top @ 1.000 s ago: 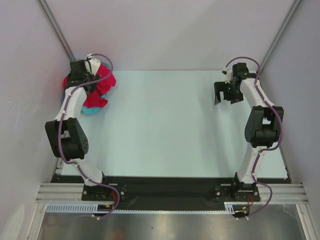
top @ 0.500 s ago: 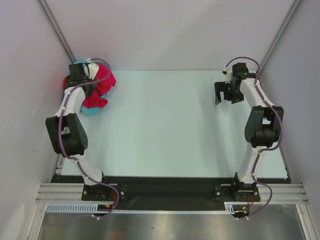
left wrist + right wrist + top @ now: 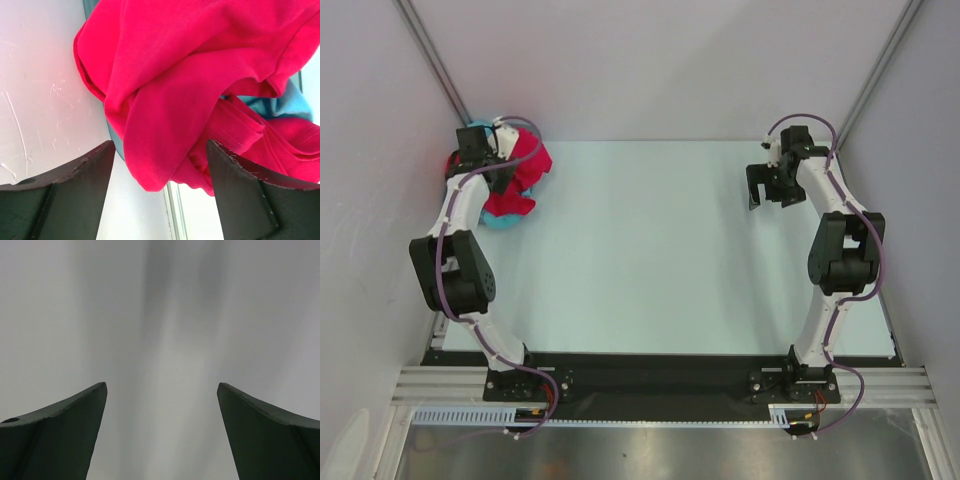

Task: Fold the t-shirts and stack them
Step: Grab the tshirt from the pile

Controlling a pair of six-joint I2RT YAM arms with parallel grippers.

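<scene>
A crumpled crimson red t-shirt (image 3: 520, 170) lies in a heap at the table's far left corner, with turquoise-blue cloth (image 3: 500, 221) showing under its near edge. My left gripper (image 3: 490, 163) is over this heap. In the left wrist view the red shirt (image 3: 190, 75) fills the middle and upper right, with a bit of turquoise (image 3: 282, 102) at the right. The left gripper (image 3: 160, 155) is open, and a hanging fold of red cloth reaches down between the fingertips without being pinched. My right gripper (image 3: 768, 195) is open and empty above the table's far right. It sees only bare surface (image 3: 160, 390). No pink shirt shows.
The grey side wall (image 3: 40, 75) is close on the left of the heap. The back wall and a slanted frame post (image 3: 435, 60) stand just behind it. The pale table top (image 3: 650, 250) stretches between the two arms.
My left gripper has moved slightly lower over the shirt heap. The right arm has barely moved.
</scene>
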